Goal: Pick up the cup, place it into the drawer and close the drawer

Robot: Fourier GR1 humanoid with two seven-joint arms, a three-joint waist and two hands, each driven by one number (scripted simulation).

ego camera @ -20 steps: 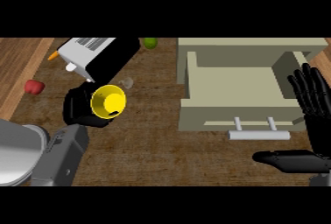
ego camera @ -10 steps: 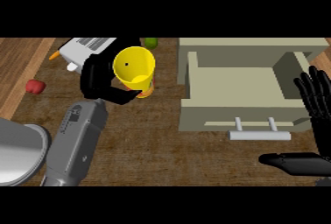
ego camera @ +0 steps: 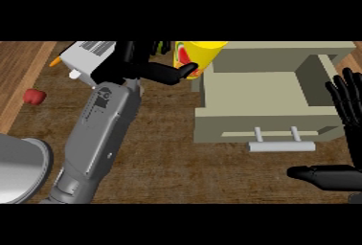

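Nearest to the robot, the right hand [ego camera: 338, 176] rests at the right edge of the view with its fingers straight and spread, just beside the handle [ego camera: 281, 146] of the open drawer [ego camera: 263, 125]. Further away, the grey left forearm [ego camera: 96, 143] stretches up across the counter [ego camera: 170, 167]. At its far end the left hand [ego camera: 141, 69] has the thumb and fingers curled around the yellow cup [ego camera: 194, 56], which is held at the far left corner of the drawer, beside the white toaster [ego camera: 86, 57].
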